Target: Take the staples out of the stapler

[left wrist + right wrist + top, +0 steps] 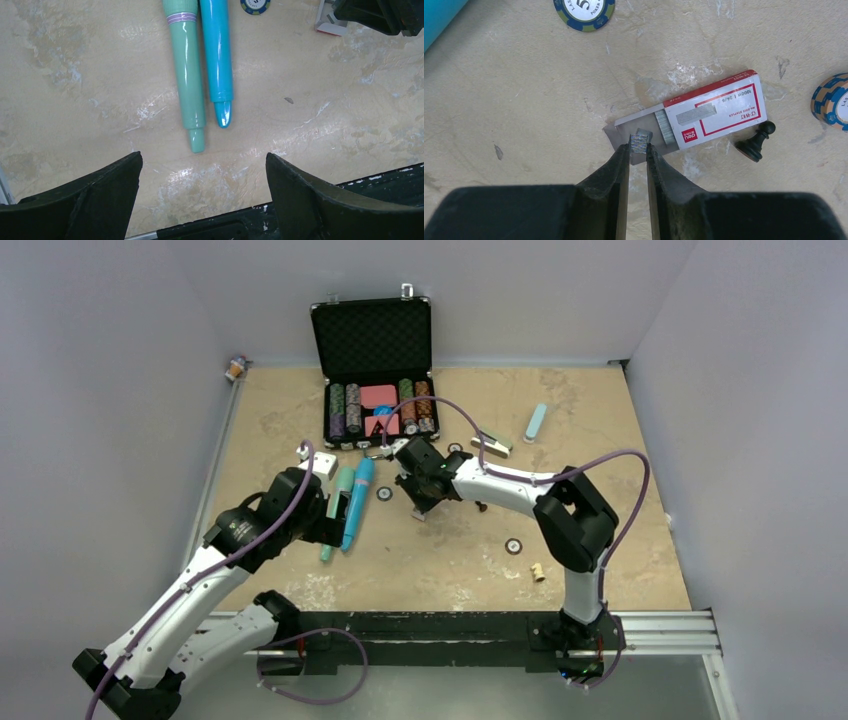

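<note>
Mottled tabletop: one staple box, one black pawn, several poker chips.

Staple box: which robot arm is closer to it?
Right. The right end effector is at the staple box, pinching a staple strip. The left end effector hangs open farther away, by the blue pen.

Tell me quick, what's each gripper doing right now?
Left gripper: open, holding nothing.
Right gripper: closed on a small silver strip of metal staples.
</note>
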You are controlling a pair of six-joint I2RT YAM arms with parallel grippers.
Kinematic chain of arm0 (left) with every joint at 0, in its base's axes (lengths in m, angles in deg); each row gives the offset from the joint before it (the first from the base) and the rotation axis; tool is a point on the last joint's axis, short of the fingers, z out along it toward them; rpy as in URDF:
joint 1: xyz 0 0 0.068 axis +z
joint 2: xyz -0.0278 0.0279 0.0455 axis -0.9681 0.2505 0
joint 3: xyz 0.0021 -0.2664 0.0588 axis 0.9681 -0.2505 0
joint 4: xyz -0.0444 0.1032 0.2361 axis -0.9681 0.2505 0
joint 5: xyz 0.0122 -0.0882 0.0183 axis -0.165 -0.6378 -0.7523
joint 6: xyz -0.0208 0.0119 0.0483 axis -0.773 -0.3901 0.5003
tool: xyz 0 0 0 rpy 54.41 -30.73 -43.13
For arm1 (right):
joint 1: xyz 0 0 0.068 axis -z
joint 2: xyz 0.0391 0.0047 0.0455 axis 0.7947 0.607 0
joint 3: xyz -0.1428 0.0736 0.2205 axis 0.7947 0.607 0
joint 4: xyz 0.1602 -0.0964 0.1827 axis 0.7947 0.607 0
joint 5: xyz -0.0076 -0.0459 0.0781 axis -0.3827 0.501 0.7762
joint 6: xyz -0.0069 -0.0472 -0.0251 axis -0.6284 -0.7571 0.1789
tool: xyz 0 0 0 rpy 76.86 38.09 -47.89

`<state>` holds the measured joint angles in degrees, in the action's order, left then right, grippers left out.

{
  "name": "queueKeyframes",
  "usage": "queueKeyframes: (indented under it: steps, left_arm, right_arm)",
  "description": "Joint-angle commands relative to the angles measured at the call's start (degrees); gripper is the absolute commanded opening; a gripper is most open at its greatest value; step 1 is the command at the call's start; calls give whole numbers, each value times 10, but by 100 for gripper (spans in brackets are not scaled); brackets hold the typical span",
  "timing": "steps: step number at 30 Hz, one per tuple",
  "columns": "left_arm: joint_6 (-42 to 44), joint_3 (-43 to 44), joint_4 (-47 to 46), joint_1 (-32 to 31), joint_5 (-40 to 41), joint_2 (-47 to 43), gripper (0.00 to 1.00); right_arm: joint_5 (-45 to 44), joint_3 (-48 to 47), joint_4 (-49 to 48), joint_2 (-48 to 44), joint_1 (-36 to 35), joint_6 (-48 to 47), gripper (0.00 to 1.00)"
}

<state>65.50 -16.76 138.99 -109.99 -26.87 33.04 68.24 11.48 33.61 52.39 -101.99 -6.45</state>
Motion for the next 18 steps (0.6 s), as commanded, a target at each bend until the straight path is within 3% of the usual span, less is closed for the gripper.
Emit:
queueKeyframes:
  steps: [1,4,5,7,8,14,18]
  left_arm:
    - [2,6,-6,4,-1,0,96]
    - [2,5,-5,4,-1,-1,96]
    - [2,5,-5,3,-1,-1,96]
    - [2,6,-5,3,-1,-1,96]
    - [2,6,-6,3,-1,-1,96]
    - [2,6,-6,3,-2,1,96]
    - [3,6,-6,4,-3,5,96]
  right_arm:
    - [-14,-21,-1,2,3,-5,23]
    - [-21,-22,1,1,3,-4,33]
    - [-23,-22,1,1,3,-3,41]
    - [-23,-22,3,-2,3,-1,75]
    - [-23,-23,5,-3,4,0,84]
    - [-25,-36,14,-21,4,11,98]
    - [-26,-47,24,-51,6,29,99]
